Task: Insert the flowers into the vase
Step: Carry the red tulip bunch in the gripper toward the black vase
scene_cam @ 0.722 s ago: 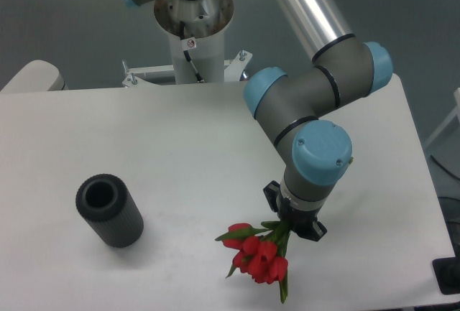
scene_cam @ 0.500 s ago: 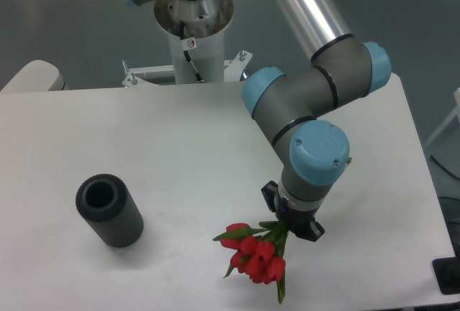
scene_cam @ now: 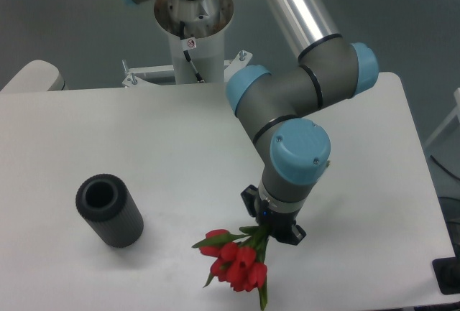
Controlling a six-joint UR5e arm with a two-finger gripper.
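— white table (scene_cam: 165, 153) under grey floor; what's on it?

— the vase (scene_cam: 109, 210), dark and ribbed, at the left, mouth up.

— and the flowers (scene_cam: 233, 262)?

— red buds near the front edge, well apart from the vase, stems running up into the gripper (scene_cam: 267, 226).

— its fingers?

— pinched on the stems, under the blue-capped wrist.

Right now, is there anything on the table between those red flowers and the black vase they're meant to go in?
Nothing visible. The flowers hang at the gripper, and only bare white table lies between them and the vase, which stands to their left with its mouth open.
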